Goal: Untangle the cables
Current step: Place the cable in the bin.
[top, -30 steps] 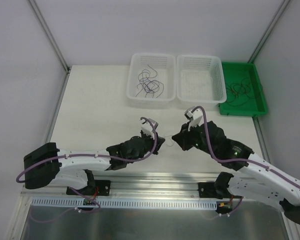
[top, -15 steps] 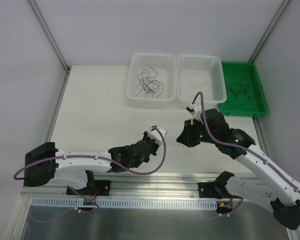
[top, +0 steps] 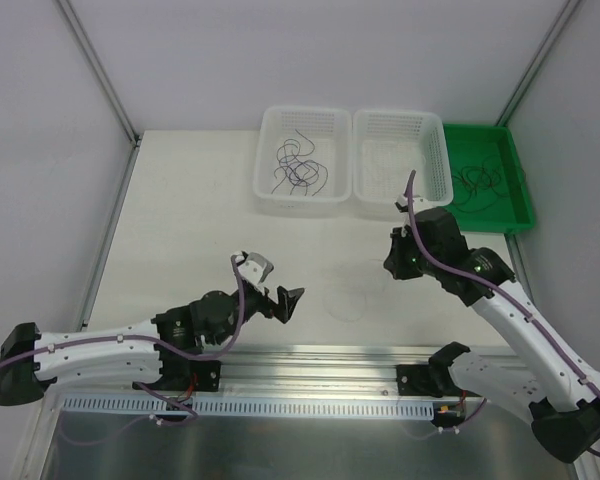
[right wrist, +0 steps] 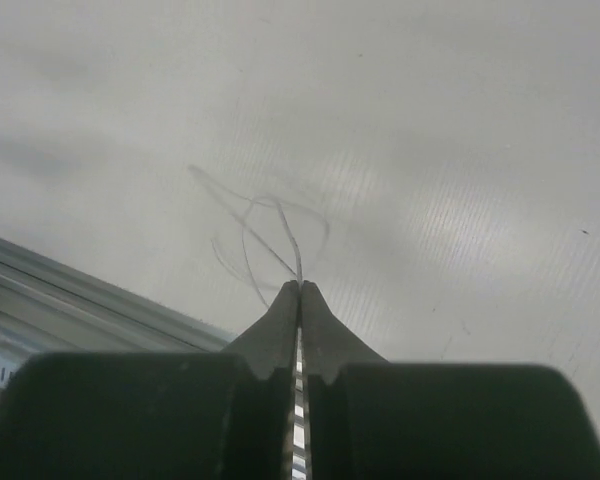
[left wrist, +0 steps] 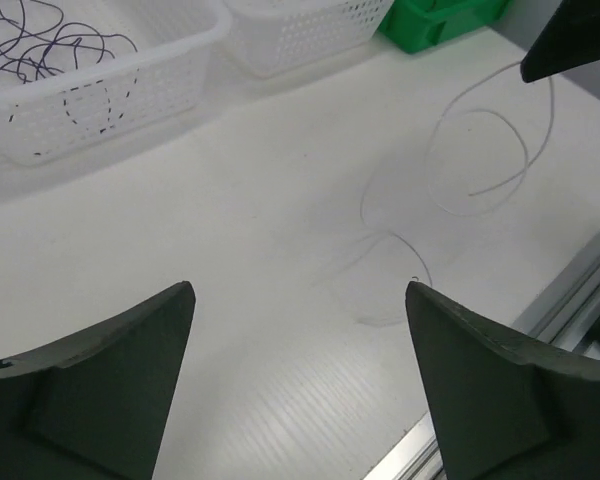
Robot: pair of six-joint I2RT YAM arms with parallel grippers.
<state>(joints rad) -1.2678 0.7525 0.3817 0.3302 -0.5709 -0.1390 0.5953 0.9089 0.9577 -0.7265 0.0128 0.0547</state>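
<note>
Since everything sits on the flat white tabletop [top: 195,215], I'll start there. At its far edge there are two white perforated plastic baskets side by side, the left basket [top: 300,203] and the right basket [top: 380,203]. Just beside the right one is a shallow green plastic tray [top: 515,185].

My left tool [top: 285,300] hangs well above the near middle of the tabletop. Its two dark fingers [left wrist: 100,380] are spread wide apart and there's nothing between them, just bare surface showing in the gap on the wrist cam. My right tool [top: 395,262] is off to the right of it, well apart and a bit closer to the baskets. Those fingers are pressed together to a sliver, and they're pinching a hair-thin pale grey strand [right wrist: 286,232] right at the tips. It curls down from there in a couple of loose loops. Can't tell if its free end actually touches the tabletop.

As for the cables, a tangled bundle of thin dark curly wires [top: 298,170] lies in the left basket, and a second bunch of dark wires [top: 477,182] lies in the green tray. Whatever's in the right basket is too faint for me to call.

Smallest bit: the faint lower part of the pale grey strand [left wrist: 418,253] shows curled against the tabletop between my two tools, near the front edge.
</note>
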